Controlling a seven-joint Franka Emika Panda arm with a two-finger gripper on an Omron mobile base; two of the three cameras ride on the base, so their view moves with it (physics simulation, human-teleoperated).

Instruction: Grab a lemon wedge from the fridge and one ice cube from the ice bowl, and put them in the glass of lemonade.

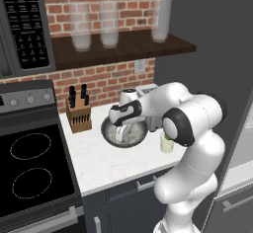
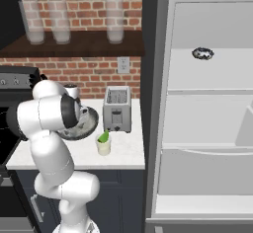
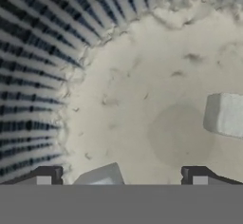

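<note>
Two ice cubes [image 3: 224, 115] in ice bowl [image 3: 42, 76].

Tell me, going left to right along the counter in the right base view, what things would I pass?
Wide dark grey bowl with speckled inside, partly behind the white arm → small clear glass of pale drink with a green wedge at its rim → silver toaster → open grey fridge with white shelves.

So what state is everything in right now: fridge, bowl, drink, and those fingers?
fridge: door open, shelves showing.
ice bowl: upright on the counter, ice cubes inside.
glass of lemonade: upright, lemon wedge already in it.
gripper: fingers spread open over the bowl, holding nothing.
</note>
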